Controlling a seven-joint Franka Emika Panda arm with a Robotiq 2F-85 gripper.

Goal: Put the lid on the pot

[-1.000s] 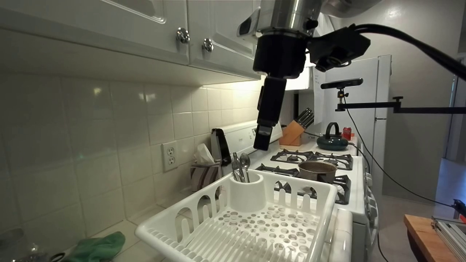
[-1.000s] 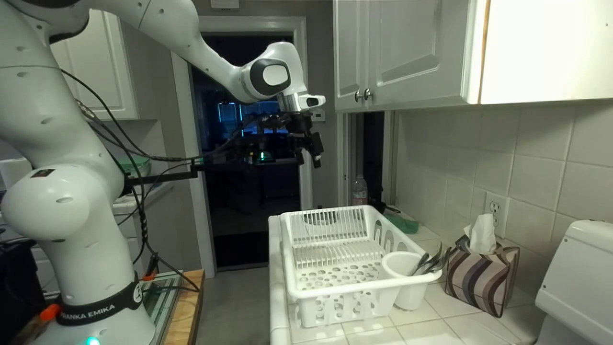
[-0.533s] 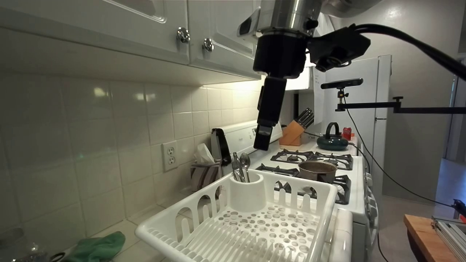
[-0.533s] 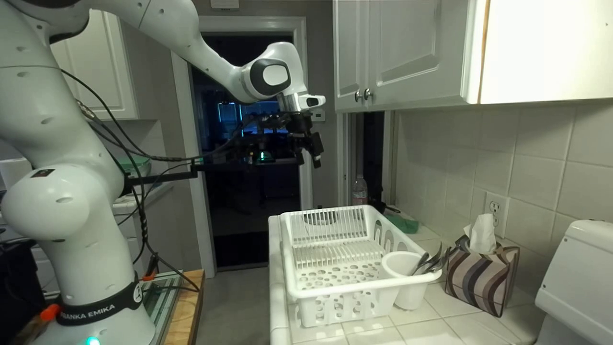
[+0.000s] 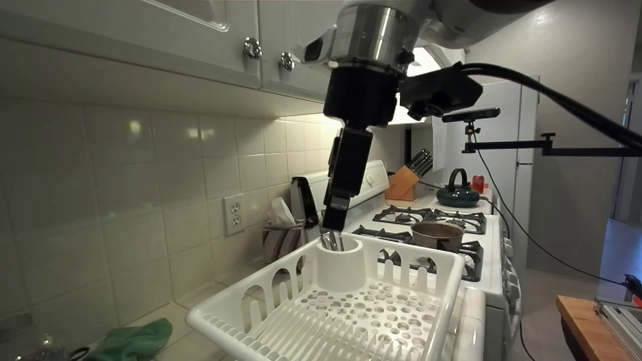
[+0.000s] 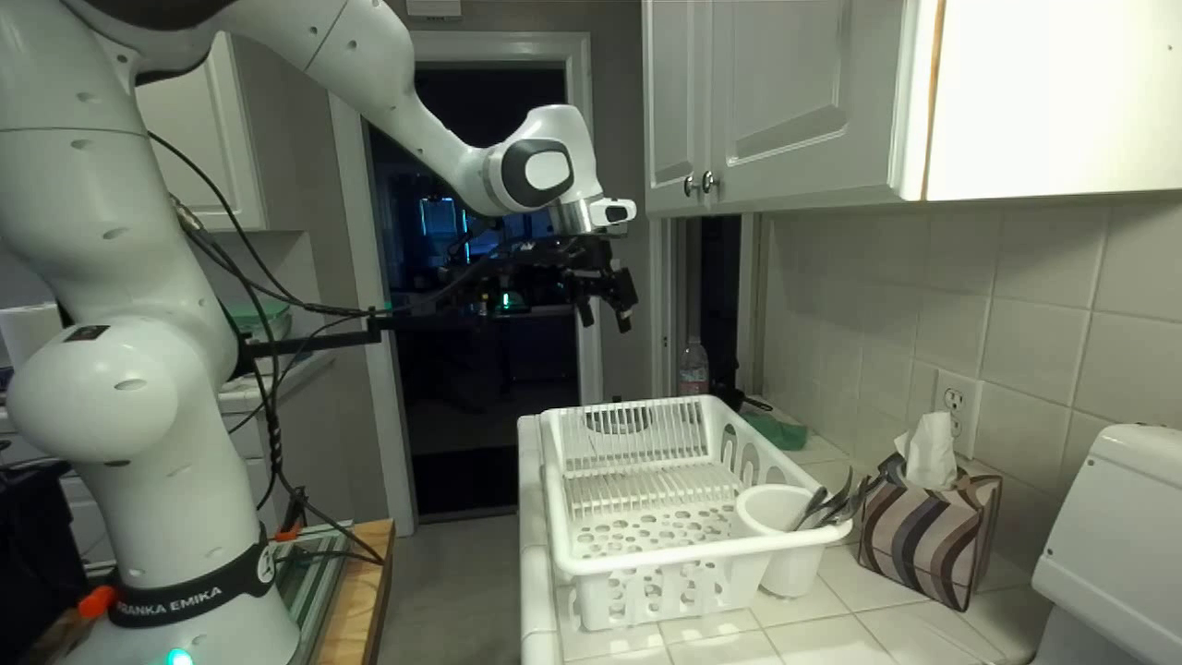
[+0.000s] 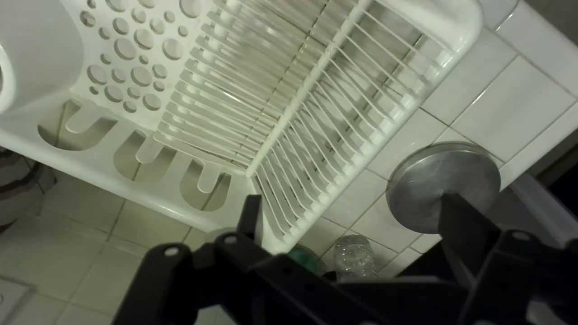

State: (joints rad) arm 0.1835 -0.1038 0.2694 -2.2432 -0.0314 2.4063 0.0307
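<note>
- Lid (image 7: pixel 431 180) on the counter (image 7: pixel 512 106), lower than the gripper (image 7: pixel 352 205), off-centre (one finger (image 7: pixel 465 223) crosses it in the wrist view)!
- Jaws spread wide, released, well above!

One lid (image 7: pixel 438 175), one kettle (image 5: pixel 458 196), two cabinet knobs (image 5: pixel 252 48)

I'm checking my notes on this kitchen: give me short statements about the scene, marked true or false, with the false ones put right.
1. An open pot sits on the stove. True.
2. The lid is on the pot. False: it lies on the tiled counter, beside the dish rack.
3. The hand is closed on the lid. False: it is open, holding nothing.
4. Cutlery is in the white holder. True.
5. The tissue box is inside the dish rack. False: it stands outside.
6. A red can stands near the kettle. True.
</note>
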